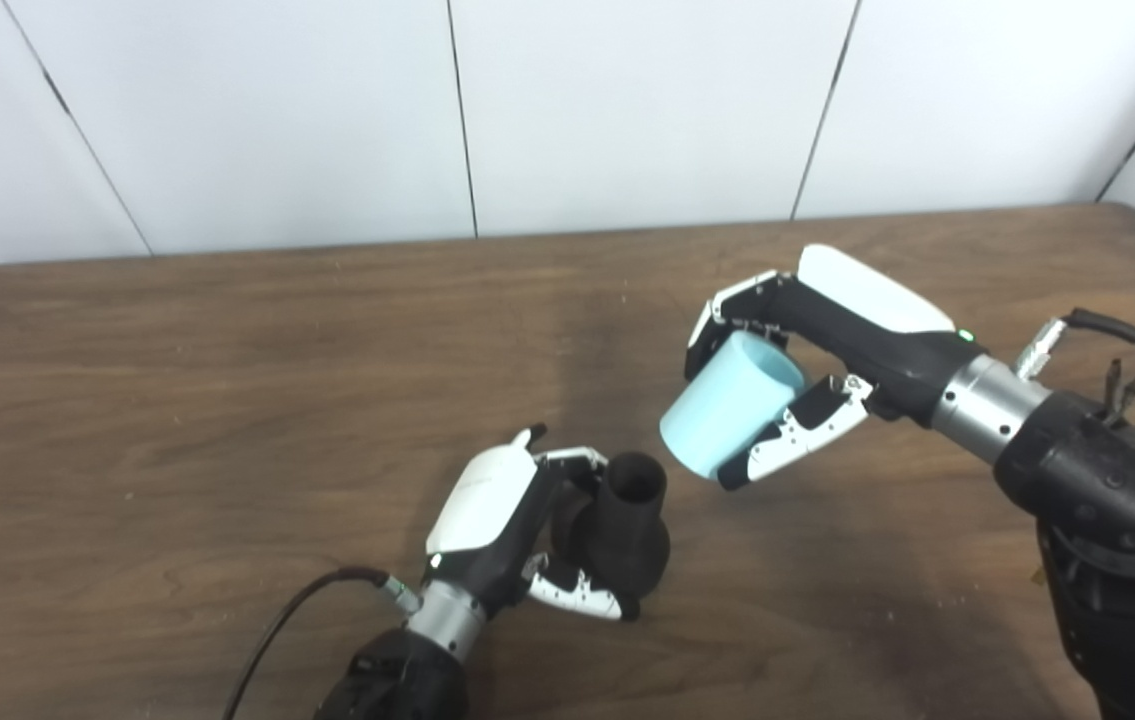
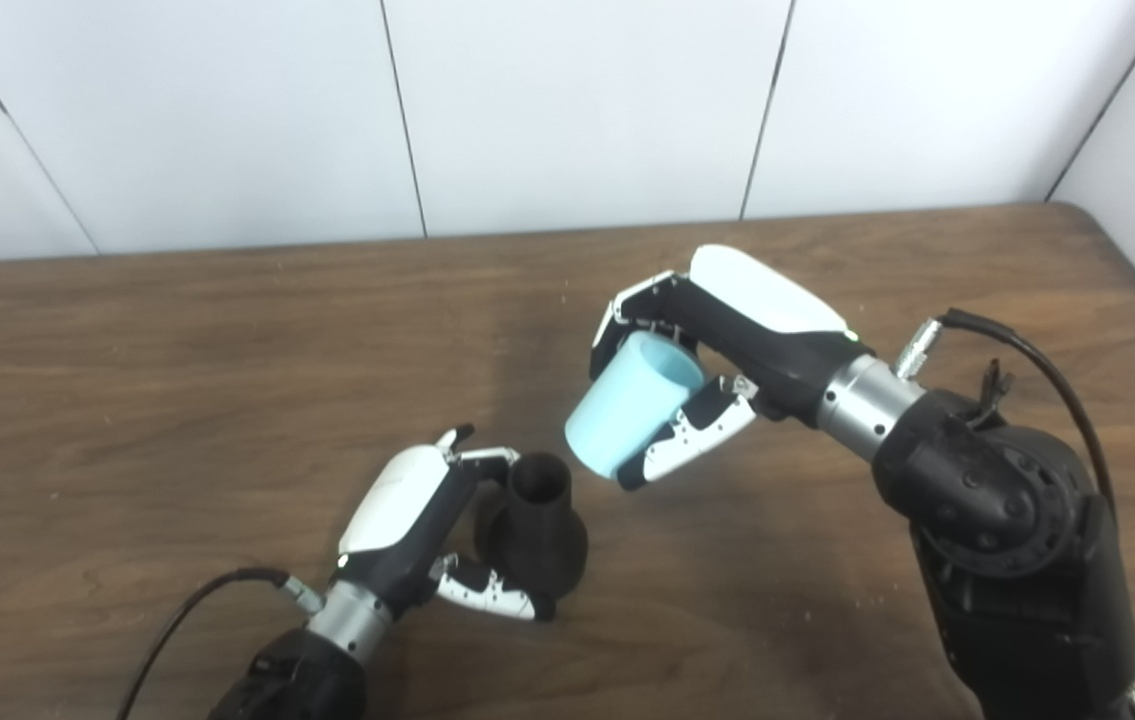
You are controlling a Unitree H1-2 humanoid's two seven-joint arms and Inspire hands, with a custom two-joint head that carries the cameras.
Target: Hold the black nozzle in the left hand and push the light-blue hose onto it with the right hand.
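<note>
On grained wood, left hand [image 1: 517, 530] around flared black nozzle [image 1: 627, 530]; right hand [image 1: 797, 360] around smooth light-blue hose [image 1: 722, 405].

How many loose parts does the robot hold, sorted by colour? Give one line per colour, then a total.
Black: 1, the nozzle, held in the left hand.
Light blue: 1, the hose piece, held in the right hand.
Total: 2

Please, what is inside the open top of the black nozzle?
The black nozzle, gripped by the left hand, shows only a dark hollow bore. Nothing is visibly inserted; deeper down is too dark to see.
</note>
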